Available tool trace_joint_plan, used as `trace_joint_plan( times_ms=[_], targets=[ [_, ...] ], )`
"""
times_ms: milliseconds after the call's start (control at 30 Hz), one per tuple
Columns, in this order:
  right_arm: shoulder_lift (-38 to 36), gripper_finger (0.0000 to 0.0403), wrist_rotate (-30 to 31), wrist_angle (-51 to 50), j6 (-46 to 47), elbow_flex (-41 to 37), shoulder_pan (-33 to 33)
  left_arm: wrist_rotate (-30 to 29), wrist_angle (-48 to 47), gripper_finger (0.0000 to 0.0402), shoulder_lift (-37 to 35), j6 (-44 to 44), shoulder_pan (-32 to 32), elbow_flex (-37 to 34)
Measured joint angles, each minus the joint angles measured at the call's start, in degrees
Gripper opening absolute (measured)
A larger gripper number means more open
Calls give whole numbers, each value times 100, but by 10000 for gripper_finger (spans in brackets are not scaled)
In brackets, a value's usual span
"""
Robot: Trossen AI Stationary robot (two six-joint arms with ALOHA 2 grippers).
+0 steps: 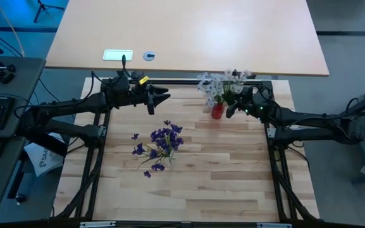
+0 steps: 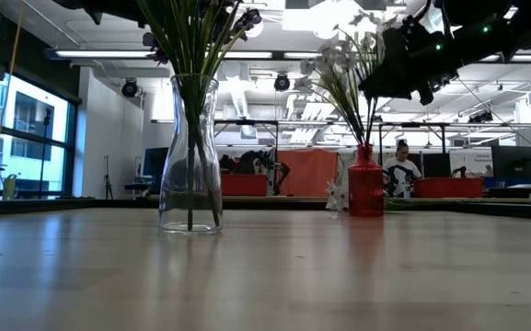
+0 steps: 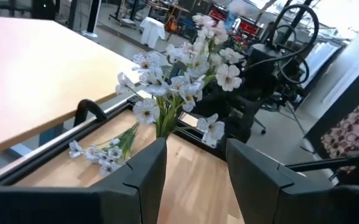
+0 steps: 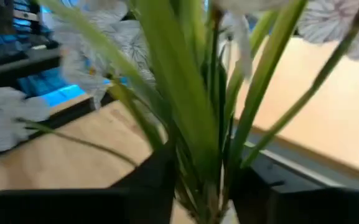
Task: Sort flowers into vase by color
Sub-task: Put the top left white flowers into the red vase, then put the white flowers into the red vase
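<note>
Flowers stand sorted in two vessels, though each view tells part of it. From above, the purple flowers [image 1: 160, 144] spread over the middle of the table [image 1: 233, 177], yet their container cannot be made out there. The low view shows it: a clear glass vase [image 2: 190, 156] with green stems inside. The red vase [image 1: 217, 111] sits near the table's far edge, right of centre, holding the white flowers [image 1: 220, 83]; the low view shows it upright.

The right end effector [image 1: 233, 109] is just beside the red vase. Its wrist view shows the green stems [image 4: 195, 118] standing between its two dark fingers [image 4: 157, 171]; whether they are clenched on the stems I cannot tell. The left end effector [image 1: 159, 98] hovers over the far left part of the table, released, fingers [image 3: 145, 171] apart with nothing between them.

The left wrist and low views show one white sprig [image 3: 101, 152] lying flat by the black frame rail [image 3: 48, 149].

A few letters are readable on the white bag left of the table.

The near half of the table is bare wood.
</note>
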Motion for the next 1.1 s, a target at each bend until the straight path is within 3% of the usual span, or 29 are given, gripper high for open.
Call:
trace_joint_plan(
  times_ms=[133, 367, 633, 800, 867, 1033, 1100],
  targets=[
    [7, 210, -232, -781, -12, 539, 23, -122, -1, 156, 0, 112, 46, 0],
    [11, 311, -387, -3811, -606, 2005, 23, -132, -19, 156, 0, 114, 236, 2],
    [11, 324, -1478, -6238, -627, 2935, 23, 155, -456, 156, 0, 124, 421, 4],
    [11, 321, -2089, -7409, -38, 3051, 23, 471, -649, 156, -40, 126, 623, 4],
    [26, 321, -1918, -7699, 367, 2939, 23, 628, -693, 156, -120, 163, 724, 4],
    [124, 321, -371, -7745, 2293, 2476, -198, 862, -782, 156, -568, 386, 1041, 5],
    [242, 321, -182, -7757, 2902, 2284, -481, 858, -789, 156, -778, 480, 1177, 4]
  ],
)
